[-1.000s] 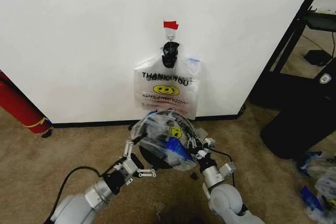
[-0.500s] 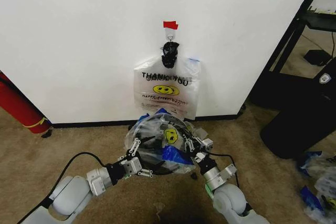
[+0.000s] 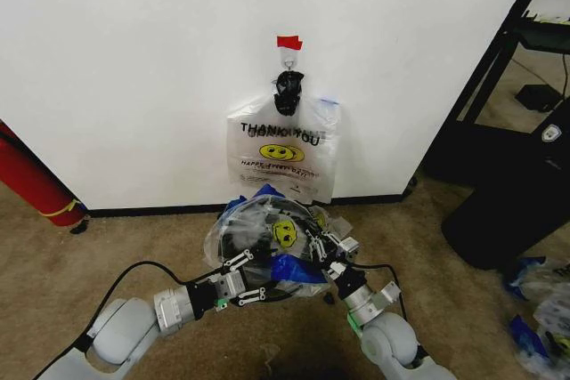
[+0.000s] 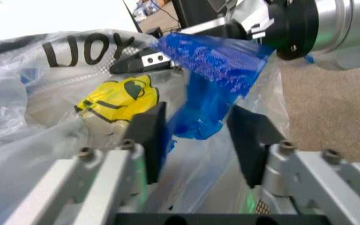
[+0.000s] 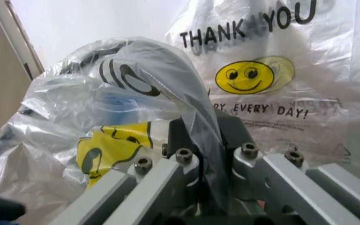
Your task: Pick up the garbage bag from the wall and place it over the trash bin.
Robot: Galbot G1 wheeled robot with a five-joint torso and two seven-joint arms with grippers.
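Below the wall (image 3: 134,60), at six o'clock from its hook, the garbage bag (image 3: 267,246) is lying draped over the trash bin (image 3: 233,252), apparently needing final spreading, while the right end effector (image 3: 322,254) is clenching a fold at four o'clock and the left end effector (image 3: 248,278), closing, is straddling blue plastic at seven.

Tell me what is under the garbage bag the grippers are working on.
Through the garbage bag the dark rim of the trash bin shows beneath it; the bin's body and base are covered. The left gripper is closing on the bag, and the right gripper pinches it.
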